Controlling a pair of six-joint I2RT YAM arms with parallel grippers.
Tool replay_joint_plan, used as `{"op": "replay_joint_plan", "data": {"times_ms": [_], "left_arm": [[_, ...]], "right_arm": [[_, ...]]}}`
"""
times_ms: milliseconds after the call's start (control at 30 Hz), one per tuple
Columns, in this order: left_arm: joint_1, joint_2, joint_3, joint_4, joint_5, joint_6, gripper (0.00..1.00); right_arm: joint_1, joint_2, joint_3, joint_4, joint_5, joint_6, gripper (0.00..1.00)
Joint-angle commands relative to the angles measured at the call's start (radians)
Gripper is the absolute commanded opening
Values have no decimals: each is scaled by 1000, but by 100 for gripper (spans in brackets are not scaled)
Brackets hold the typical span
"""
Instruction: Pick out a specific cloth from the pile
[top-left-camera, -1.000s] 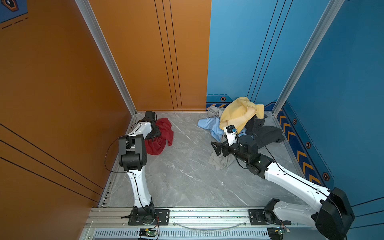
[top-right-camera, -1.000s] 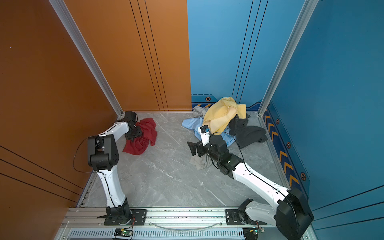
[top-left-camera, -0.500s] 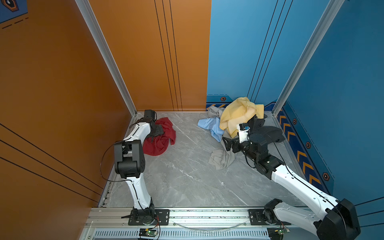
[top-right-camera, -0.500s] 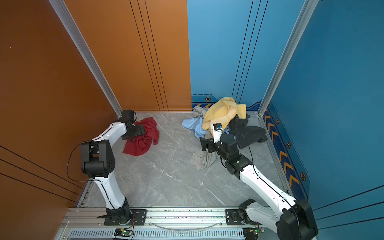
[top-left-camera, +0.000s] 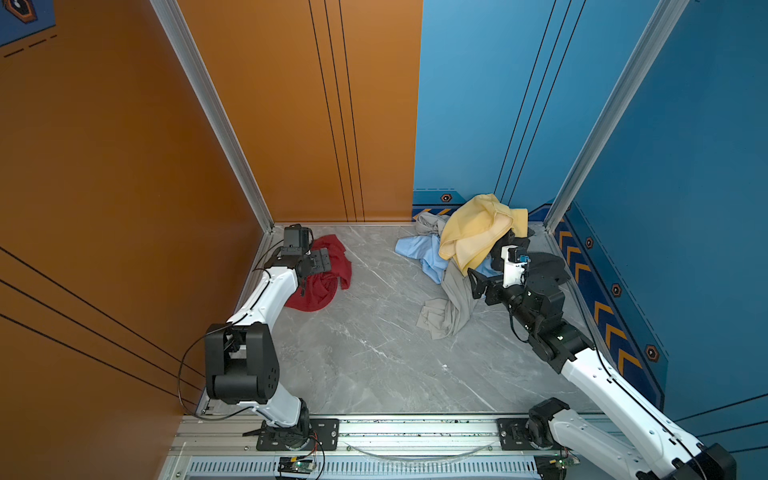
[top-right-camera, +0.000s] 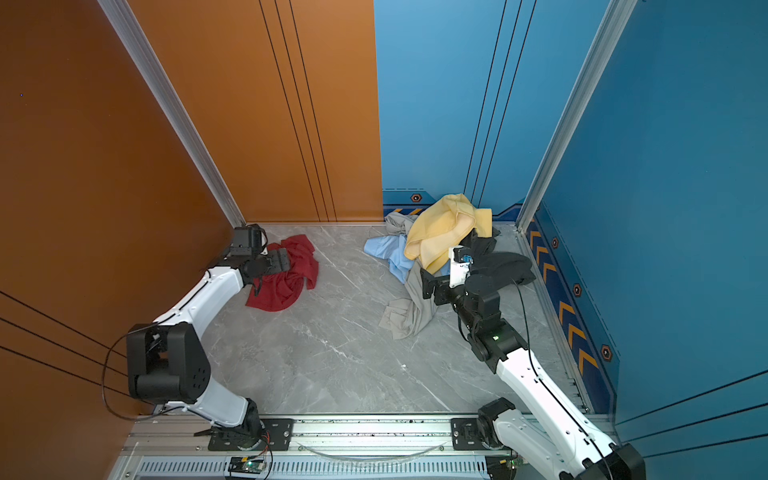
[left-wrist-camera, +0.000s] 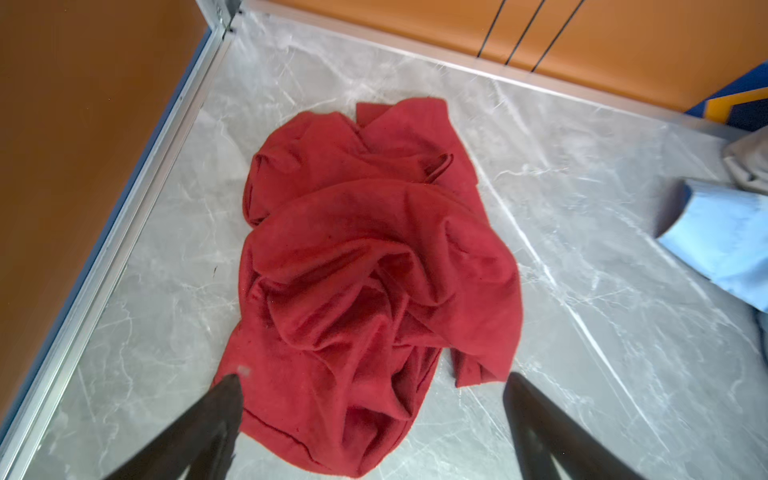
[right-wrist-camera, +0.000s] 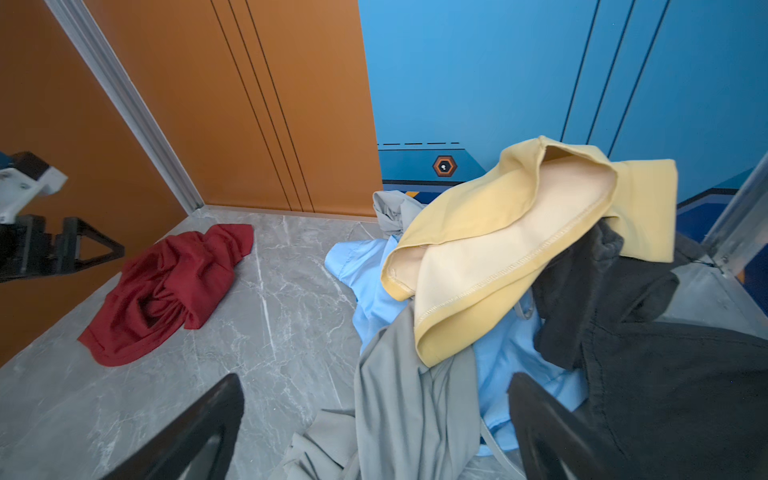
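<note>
Spreading left claw (left-wrist-camera: 374, 376) wide just now, gripping nothing; leaving deep-red cloth (left-wrist-camera: 374, 249) slack beneath it, apart from pile (top-left-camera: 478, 232); likely finishing task.

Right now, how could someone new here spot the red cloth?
Find the far corner by the orange wall. The red cloth lies crumpled on the grey floor there. It is the only red one, apart from the pile by the blue wall.

The cloth (left-wrist-camera: 374, 270) is matt red fabric on a smooth, marble-look floor (left-wrist-camera: 602, 291).
</note>
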Motion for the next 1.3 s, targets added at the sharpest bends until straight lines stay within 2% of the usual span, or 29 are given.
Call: {"op": "replay_joint_plan", "data": {"times_ms": [0, 233, 367, 467, 667, 833, 967, 1167, 1267], "left_arm": [[-15, -107, -138, 201, 28, 64, 98], [-20, -295, -462, 541, 39, 133, 98], [-20, -324, -574, 645, 89, 184, 98], [-23, -311, -641, 743, 81, 198, 98], [-13, -235, -709, 868, 54, 240, 98], [26, -148, -733, 988, 82, 208, 98], [34, -102, -736, 1043, 91, 193, 98], [-13, -79, -776, 1135, 54, 236, 98], [-33, -68, -793, 1170, 19, 251, 98]], "right_arm": [[-45, 1, -35, 55, 36, -18, 100], [-106, 11, -95, 126, 90, -66, 100], [-151, 36, -136, 203, 101, -72, 100], [-182, 60, -164, 237, 101, -89, 100], [-256, 61, -253, 321, 88, -103, 100], [-348, 127, -338, 470, 64, -92, 100], [-381, 184, -354, 532, 48, -87, 100], [-389, 309, -371, 667, 49, -93, 100], [-424, 362, -362, 681, 10, -45, 100]]}}
